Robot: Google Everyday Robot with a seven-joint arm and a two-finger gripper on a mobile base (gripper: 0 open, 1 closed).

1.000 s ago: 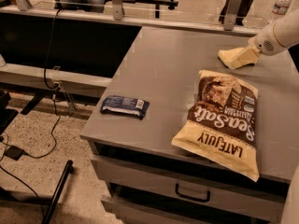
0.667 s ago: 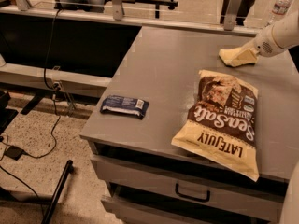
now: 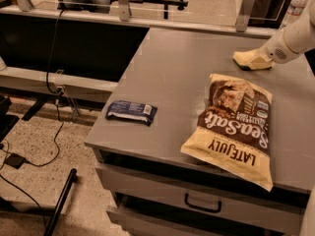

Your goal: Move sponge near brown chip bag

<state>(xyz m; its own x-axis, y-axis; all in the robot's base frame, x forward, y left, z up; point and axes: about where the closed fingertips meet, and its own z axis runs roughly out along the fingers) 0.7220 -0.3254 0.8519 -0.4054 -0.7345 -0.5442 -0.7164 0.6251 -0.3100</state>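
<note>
The brown chip bag [image 3: 234, 124] lies flat at the front right of the grey table [image 3: 172, 77], its lettering upside down to me. My gripper [image 3: 257, 61] comes in on the white arm [image 3: 291, 39] from the right and rests low on the table just beyond the bag's top edge. A pale yellow patch at its tip, low on the table, looks like the sponge [image 3: 241, 59]. I cannot tell the sponge apart from the gripper's own pale yellow parts. The sponge is about a hand's width from the bag's top.
A small dark blue snack packet [image 3: 131, 111] lies near the table's front left edge. A drawer with a dark handle [image 3: 203, 204] is below the front edge. A glass partition on posts [image 3: 245, 6] runs along the back. A water bottle [image 3: 295, 6] stands far right.
Almost nothing has moved; the gripper and the pale yellow patch stay at the same spot beyond the bag, and the bag and packet are still.
</note>
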